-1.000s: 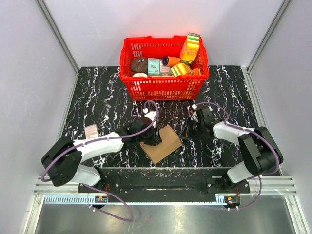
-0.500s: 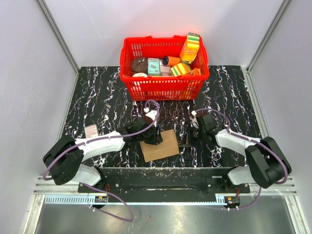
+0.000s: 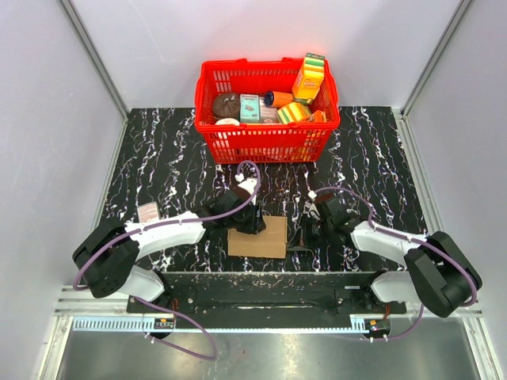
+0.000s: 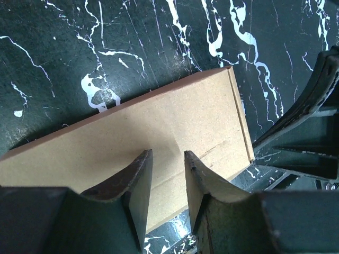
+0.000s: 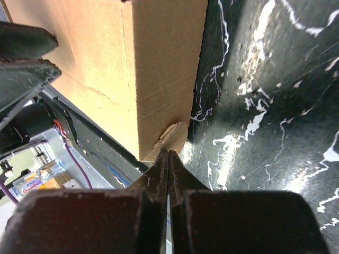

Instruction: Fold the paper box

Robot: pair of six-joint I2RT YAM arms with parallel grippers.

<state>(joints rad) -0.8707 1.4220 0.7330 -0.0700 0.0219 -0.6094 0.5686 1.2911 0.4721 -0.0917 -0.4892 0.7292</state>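
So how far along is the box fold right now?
Done: the paper box looks formed into a slim carton, lying flat. In hand: the left gripper hovers slightly open over its top face; the right gripper, shut, points at a crumpled end flap. Left: tucking that flap in, as far as I can tell; the other end is hidden.

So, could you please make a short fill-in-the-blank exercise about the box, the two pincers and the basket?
1. The paper box lies flat on the ___ marbled table.
2. The right pincer is ___, its fingers touching each other.
3. The left pincer hangs over the box with a small ___ between its fingers.
4. The packages lie in the ___ basket at the table's far side.

Missing words: black; shut; gap; red.
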